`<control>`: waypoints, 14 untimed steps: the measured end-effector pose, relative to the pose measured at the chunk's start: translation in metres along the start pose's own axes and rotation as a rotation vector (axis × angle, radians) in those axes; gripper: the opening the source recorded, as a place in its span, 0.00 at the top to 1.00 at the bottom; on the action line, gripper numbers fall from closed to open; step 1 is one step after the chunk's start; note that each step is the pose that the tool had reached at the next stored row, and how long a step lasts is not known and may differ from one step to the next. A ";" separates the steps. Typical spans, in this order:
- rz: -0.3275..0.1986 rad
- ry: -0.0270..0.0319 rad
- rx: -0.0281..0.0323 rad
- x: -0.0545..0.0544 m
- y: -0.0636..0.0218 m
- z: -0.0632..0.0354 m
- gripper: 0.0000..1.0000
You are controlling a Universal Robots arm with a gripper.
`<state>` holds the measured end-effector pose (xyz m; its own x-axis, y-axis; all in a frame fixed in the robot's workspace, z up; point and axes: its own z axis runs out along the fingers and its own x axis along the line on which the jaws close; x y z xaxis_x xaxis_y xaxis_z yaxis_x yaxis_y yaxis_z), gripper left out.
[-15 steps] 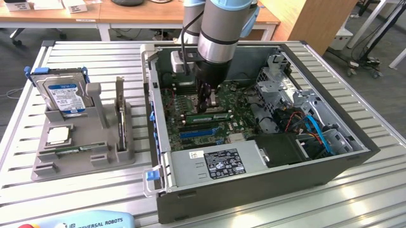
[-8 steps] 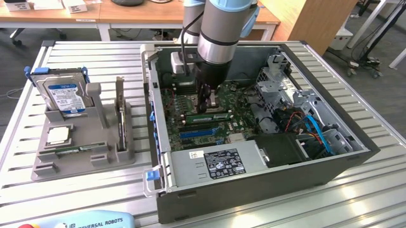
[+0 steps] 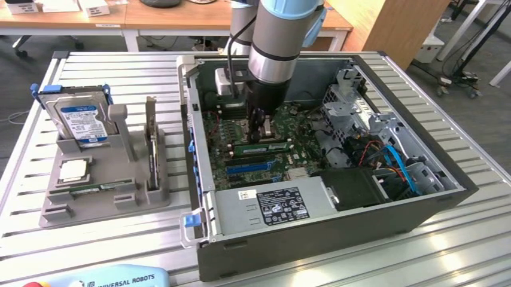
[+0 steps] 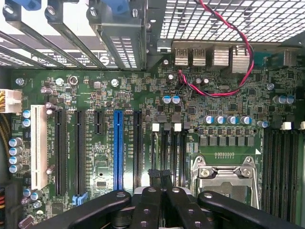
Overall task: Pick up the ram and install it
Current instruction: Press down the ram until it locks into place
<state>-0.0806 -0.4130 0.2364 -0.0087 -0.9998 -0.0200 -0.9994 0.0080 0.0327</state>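
Inside the open computer case (image 3: 415, 203), the ram (image 3: 270, 145), a long green stick, lies along the memory slots of the motherboard (image 3: 239, 128). My gripper (image 3: 257, 133) reaches straight down from the arm onto the end of the ram nearer the exterior view's left. In the wrist view the gripper (image 4: 159, 173) is shut, its two black fingertips pressed together with nothing between them, directly over the black memory slots (image 4: 167, 148) beside the silver processor socket (image 4: 224, 174). Whether the tips touch the ram cannot be told.
A grey holder (image 3: 155, 179) on the exterior view's left carries a hard drive (image 3: 80, 119), a silver processor chip (image 3: 72, 170) and a thin green board (image 3: 96, 188). Case walls, drive cage (image 3: 351, 98), cables (image 3: 399, 164) and power supply (image 3: 271, 206) ring the motherboard. A red cable (image 4: 224, 90) crosses near the rear ports.
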 end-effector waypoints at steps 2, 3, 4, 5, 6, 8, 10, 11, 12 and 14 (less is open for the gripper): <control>0.000 -0.0001 0.0001 0.000 0.0000 0.0001 0.90; 0.000 -0.0003 0.0002 0.000 -0.0001 0.0004 0.90; 0.000 -0.0007 0.0004 0.000 -0.0001 0.0010 0.90; 0.000 -0.0005 0.0002 0.000 -0.0001 0.0015 0.90; 0.000 -0.0002 0.0001 0.000 -0.0001 0.0020 0.90; 0.000 -0.0003 0.0001 0.000 -0.0001 0.0031 0.90; 0.000 -0.0002 0.0001 0.000 -0.0001 0.0040 0.90; 0.000 -0.0002 0.0001 0.000 -0.0002 0.0044 0.90; 0.000 -0.0001 0.0001 0.000 -0.0002 0.0047 0.90; 0.000 0.0000 0.0000 0.000 -0.0001 0.0049 0.90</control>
<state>-0.0806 -0.4130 0.2315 -0.0087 -0.9998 -0.0199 -0.9994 0.0080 0.0327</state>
